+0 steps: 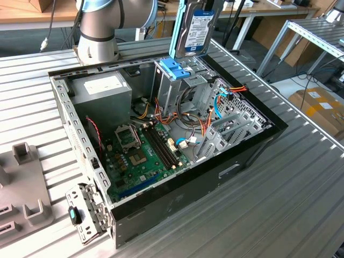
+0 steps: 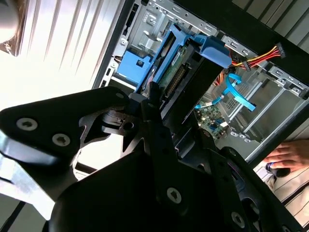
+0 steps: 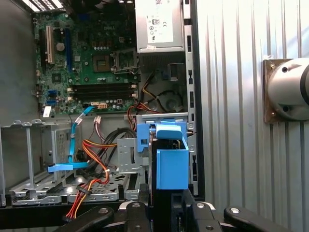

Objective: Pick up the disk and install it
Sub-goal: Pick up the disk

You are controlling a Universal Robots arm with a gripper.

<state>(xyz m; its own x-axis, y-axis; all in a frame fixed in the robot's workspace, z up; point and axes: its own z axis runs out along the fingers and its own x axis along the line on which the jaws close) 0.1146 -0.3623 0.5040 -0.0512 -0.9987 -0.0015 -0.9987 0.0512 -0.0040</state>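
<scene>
Closest in, the end effector (image 3: 165,202) grips the disk (image 1: 194,27), which hangs upright just above the drive cage (image 1: 177,88) inside the open computer case (image 1: 236,156). Doing this well likely means holding its blue rails square to the slot and lowering straight, without tilt.

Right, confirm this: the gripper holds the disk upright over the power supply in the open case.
Wrong spot. The gripper holds the disk upright over the drive cage, not the power supply, which sits toward the exterior view's left; that view shows it. The case is open.
</scene>
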